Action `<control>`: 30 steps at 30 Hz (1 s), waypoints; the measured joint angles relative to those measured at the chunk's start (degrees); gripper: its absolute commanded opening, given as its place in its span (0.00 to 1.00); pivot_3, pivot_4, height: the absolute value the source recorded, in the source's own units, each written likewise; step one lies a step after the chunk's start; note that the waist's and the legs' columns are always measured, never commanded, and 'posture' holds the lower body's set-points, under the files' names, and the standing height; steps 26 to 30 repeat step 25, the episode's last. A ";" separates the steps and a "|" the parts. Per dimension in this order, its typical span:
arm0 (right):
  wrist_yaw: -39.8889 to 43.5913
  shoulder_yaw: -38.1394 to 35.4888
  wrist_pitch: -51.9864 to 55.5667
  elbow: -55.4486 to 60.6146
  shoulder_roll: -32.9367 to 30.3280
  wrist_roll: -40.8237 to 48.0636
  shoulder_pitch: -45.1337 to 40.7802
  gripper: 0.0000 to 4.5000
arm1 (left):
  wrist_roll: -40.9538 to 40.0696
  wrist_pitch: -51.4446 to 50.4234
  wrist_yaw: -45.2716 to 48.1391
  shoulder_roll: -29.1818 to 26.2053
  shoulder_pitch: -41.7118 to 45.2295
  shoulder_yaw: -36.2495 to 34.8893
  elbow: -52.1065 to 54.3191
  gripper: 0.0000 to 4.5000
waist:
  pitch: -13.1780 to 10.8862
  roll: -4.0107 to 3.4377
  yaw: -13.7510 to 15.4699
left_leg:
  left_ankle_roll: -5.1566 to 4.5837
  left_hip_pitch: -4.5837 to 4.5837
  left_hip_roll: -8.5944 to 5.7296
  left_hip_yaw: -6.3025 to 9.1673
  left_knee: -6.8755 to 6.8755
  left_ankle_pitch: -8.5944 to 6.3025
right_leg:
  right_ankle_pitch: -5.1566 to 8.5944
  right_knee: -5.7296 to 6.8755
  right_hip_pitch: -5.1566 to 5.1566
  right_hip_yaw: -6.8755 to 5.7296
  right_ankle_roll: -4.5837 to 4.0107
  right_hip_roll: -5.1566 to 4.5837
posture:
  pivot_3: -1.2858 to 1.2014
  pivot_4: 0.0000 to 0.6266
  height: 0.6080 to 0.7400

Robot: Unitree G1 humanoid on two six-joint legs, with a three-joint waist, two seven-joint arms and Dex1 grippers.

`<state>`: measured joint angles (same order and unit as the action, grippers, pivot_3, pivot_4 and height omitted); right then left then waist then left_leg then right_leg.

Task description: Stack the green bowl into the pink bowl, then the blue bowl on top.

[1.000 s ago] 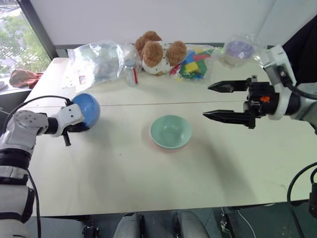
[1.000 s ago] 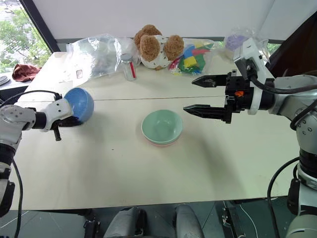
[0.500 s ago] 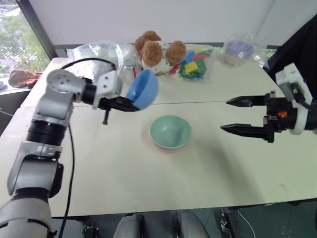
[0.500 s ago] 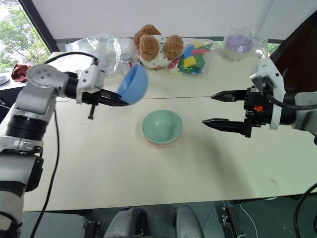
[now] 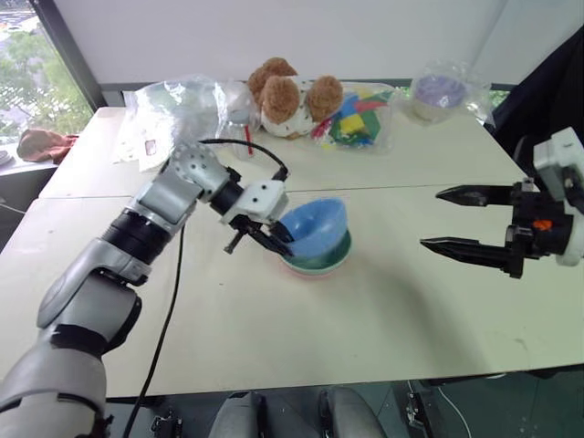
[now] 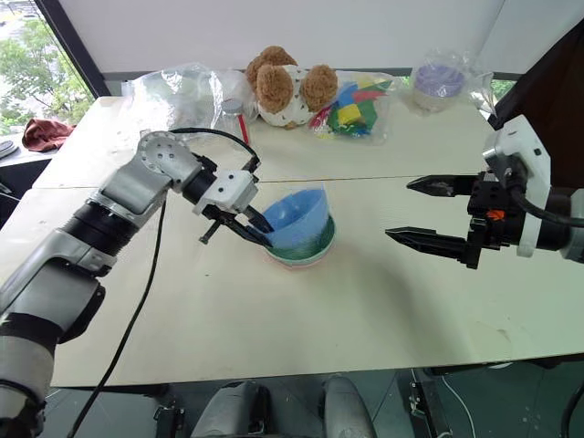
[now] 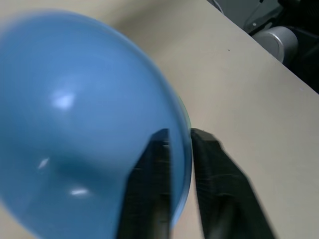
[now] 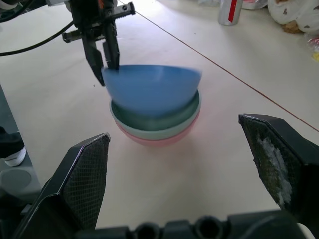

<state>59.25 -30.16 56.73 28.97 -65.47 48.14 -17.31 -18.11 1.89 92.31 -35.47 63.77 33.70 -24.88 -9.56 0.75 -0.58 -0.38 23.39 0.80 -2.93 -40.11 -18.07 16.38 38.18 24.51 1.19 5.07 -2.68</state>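
The blue bowl (image 5: 318,224) is held tilted by my left gripper, partly in the green bowl (image 8: 154,124), which is nested in the pink bowl (image 8: 157,140) at the middle of the table (image 5: 274,338). My left gripper (image 5: 281,245) is at the blue bowl's left rim. In the left wrist view its fingers (image 7: 149,189) stand slightly apart, one on each side of that rim. My right gripper (image 5: 431,219) hovers to the right of the stack, well away from it. It is wide open with nothing between its fingers.
Along the table's far edge lie a teddy bear (image 5: 292,96), a crumpled clear plastic bag (image 5: 178,114), a small can (image 5: 240,137), a bag of coloured blocks (image 5: 358,119) and a purplish bowl wrapped in plastic (image 5: 441,91). A reddish cloth (image 5: 44,143) lies far left.
My left arm carried the blue bowl from the table's left side rightward and is lowering it into the green bowl. My right gripper drew back to the right, still open.
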 measured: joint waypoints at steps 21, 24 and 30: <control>1.97 9.24 -5.84 -3.81 -2.61 -2.21 -1.54 1.00 | -8.81 -27.56 -7.73 -16.37 -14.44 -30.53 15.76 0.99 | 0.00 -0.01 -0.13 | 0.00 -0.02 0.06 0.04 -0.02 0.00 | 0.01 0.01 -0.04 -0.03 0.01 -0.12 | 0.52 0.24 1.00; 2.62 11.98 -7.22 -4.82 -2.63 -2.80 -3.72 1.00 | -11.71 -32.79 -11.45 -19.26 -22.50 -36.72 23.35 0.99 | -0.01 0.01 -0.04 | 0.00 -0.02 0.03 0.06 -0.02 0.00 | 0.01 -0.04 -0.07 -0.06 0.01 -0.19 | 0.52 0.24 1.00; 2.92 12.50 -7.46 -5.48 -2.64 -3.08 -4.02 1.00 | -12.78 -34.40 -12.53 -20.07 -25.55 -38.63 25.39 0.99 | -0.01 0.01 -0.11 | -0.01 -0.02 0.03 0.07 -0.01 -0.01 | 0.01 -0.06 -0.07 -0.09 0.01 -0.20 | 0.52 0.24 1.00</control>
